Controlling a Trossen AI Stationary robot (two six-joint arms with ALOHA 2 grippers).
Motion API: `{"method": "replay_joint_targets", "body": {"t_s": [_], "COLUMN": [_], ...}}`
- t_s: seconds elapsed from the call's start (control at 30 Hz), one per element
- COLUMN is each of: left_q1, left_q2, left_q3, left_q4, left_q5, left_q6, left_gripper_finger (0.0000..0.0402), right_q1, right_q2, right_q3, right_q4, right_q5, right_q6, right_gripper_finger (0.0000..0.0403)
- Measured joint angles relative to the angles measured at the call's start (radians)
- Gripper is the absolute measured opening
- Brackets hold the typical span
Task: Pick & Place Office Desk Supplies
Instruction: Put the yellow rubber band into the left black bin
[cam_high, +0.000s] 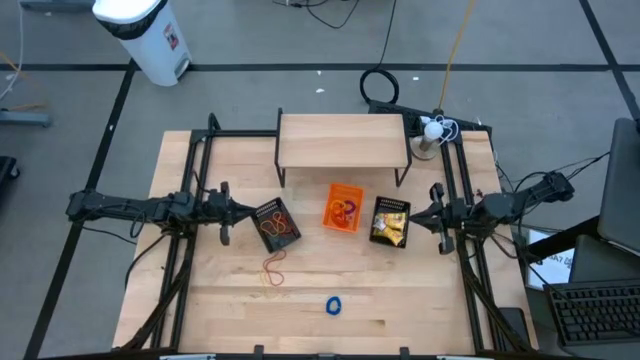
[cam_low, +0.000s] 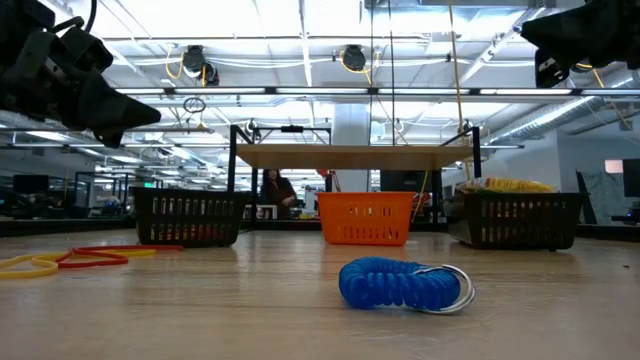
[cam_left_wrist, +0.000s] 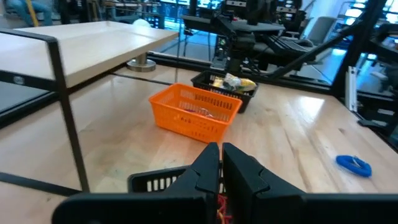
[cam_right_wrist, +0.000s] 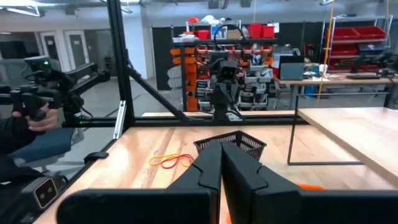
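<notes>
A blue coiled ring (cam_high: 334, 305) (cam_low: 400, 283) lies on the table near the near edge. Red and yellow rubber bands (cam_high: 273, 270) (cam_low: 60, 261) lie loose in front of the left black mesh bin (cam_high: 277, 225), which holds more bands. The orange bin (cam_high: 343, 207) holds small rings. The right black mesh bin (cam_high: 390, 222) holds yellow-and-white packets (cam_left_wrist: 239, 82). My left gripper (cam_high: 235, 212) (cam_left_wrist: 221, 163) hovers shut just left of the left bin. My right gripper (cam_high: 425, 215) (cam_right_wrist: 221, 157) hovers shut just right of the right bin.
A low wooden shelf on black legs (cam_high: 343, 140) stands at the far side behind the three bins. Black frame rails (cam_high: 190, 200) run along both table sides. A person's bare hand holding a controller (cam_right_wrist: 37, 109) shows beyond the table. Bare wood (cam_high: 420, 300) surrounds the blue ring.
</notes>
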Motion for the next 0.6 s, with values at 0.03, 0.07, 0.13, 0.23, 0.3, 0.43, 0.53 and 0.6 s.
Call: {"method": "replay_joint_targets", "body": {"t_s": [0.03,0.07,0.13,0.23,0.3,0.43,0.53,0.6], "left_q1": [0.000,0.000,0.000,0.000,0.000,0.000,0.000,0.000], "left_q2": [0.000,0.000,0.000,0.000,0.000,0.000,0.000,0.000], "left_q3": [0.000,0.000,0.000,0.000,0.000,0.000,0.000,0.000], "left_q4": [-0.002,-0.004,-0.006,-0.007,-0.007,-0.008,-0.008,-0.005], "left_q5": [0.006,0.007,0.001,-0.002,-0.003,-0.004,-0.004,-0.011], "left_q6": [0.005,0.007,0.007,0.007,0.007,0.009,-0.004,-0.090], "left_gripper_finger": [0.0019,0.0019,0.0019,0.0019,0.0019,0.0019,0.0019,0.0019], "right_q1": [0.000,0.000,-0.001,-0.008,-0.009,-0.009,-0.008,-0.008], "right_q2": [0.000,-0.001,-0.006,-0.017,-0.028,-0.042,-0.044,-0.044], "right_q3": [-0.016,-0.032,-0.061,-0.093,-0.107,-0.119,-0.126,-0.135], "right_q4": [0.021,0.041,0.081,0.123,0.122,0.120,0.114,0.114], "right_q5": [-0.006,-0.006,0.001,-0.002,-0.001,-0.001,-0.002,-0.002], "right_q6": [-0.001,0.000,0.005,-0.002,-0.003,-0.005,0.003,0.004], "right_gripper_finger": [0.0001,0.0001,0.0002,0.0001,0.0001,0.0001,0.0001,0.0002]}}
